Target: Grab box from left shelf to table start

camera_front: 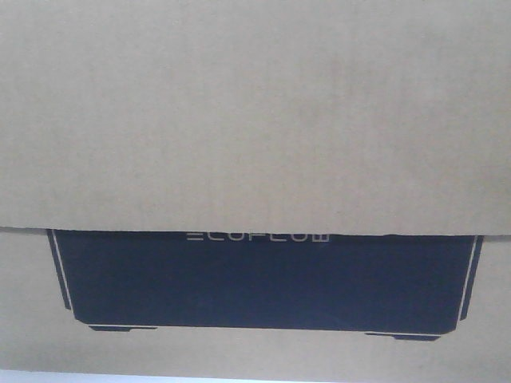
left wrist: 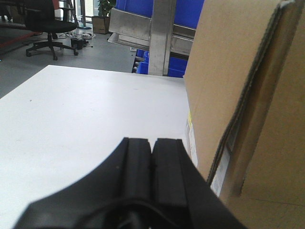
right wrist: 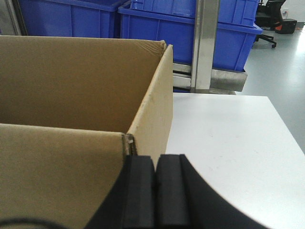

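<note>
Item one, the box (camera_front: 255, 120): I am seeing it filling the front-facing view edge to edge, brown corrugated card with a black printed panel (camera_front: 263, 279) outlined in thin white. A card flap is overlapping the top of that panel and cutting through the white lettering (camera_front: 257, 236), so I am reading it only in part. A pale strip is showing along the very bottom left of that view; I cannot tell what it is.

Item two, the surface (left wrist: 86, 109): plain white, and the box is standing on it, seen from both wrist cameras. In the right wrist view the box's top is standing open, its inside mostly in shadow.

Item three, the left end effector (left wrist: 151, 162): its black pads are lying pressed together with nothing between them, just beside the box's side wall.

Item four, the right end effector (right wrist: 155, 186): pads likewise together, sitting at the box's near corner; whether it is touching the card I cannot tell.

Item five, the shelf (right wrist: 205, 47): its silver metal upright and rail are standing behind the surface's far edge, with blue bins (right wrist: 157, 28) on it, cropped at the top.

Item six, an office chair (left wrist: 50, 24), far left on the floor.
</note>
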Controlling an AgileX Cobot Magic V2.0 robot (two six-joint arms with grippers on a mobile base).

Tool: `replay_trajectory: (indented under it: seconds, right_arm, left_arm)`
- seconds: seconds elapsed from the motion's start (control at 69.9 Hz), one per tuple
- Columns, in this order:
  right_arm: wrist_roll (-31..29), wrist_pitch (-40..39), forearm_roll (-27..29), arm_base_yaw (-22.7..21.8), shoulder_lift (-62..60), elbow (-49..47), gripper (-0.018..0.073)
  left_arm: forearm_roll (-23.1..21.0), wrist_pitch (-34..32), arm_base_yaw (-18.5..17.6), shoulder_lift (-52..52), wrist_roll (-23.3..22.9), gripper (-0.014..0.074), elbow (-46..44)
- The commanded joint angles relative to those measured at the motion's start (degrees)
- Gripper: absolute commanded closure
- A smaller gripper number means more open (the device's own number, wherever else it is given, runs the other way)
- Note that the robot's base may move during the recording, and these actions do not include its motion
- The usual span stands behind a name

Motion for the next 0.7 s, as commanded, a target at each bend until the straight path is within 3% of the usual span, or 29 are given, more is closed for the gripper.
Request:
replay_trajectory:
  seconds: [0.0,0.686]
  right_arm:
    - [-0.51,-5.21,-0.19,-0.05,0.84,-1.26,0.0503]
    - [-0.57,-5.60,-1.11,-0.05,0.84,-1.07,0.0503]
  left_arm:
    - [-0.36,-5.55,0.13,-0.75,0.18,0.0699,0.04]
    - [-0.36,-5.55,0.13,-0.75,0.18,0.0699,0.04]
